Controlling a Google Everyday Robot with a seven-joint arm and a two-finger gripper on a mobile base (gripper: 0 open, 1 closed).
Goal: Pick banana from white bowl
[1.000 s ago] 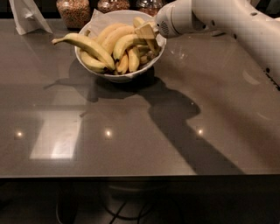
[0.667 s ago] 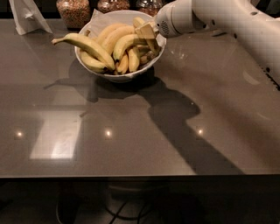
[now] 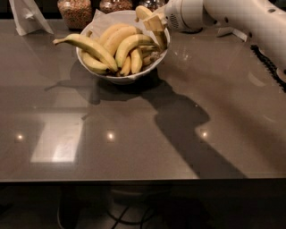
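At the desk's far edge the gripper [image 3: 158, 35], its grip closed on a banana, crowds the bowl [image 3: 134, 77]; lifting the banana [image 3: 132, 42] could spill neighbours.

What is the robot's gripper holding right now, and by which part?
A banana; by which part cannot be told. The gripper sits at the right rim of the white bowl, against the bananas; its fingers are closed on one.

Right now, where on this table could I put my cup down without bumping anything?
Bare: the near half of the table, in front of the white bowl. Crowded: the back edge, with jars, white paper and the gripper at the bowl's right rim.
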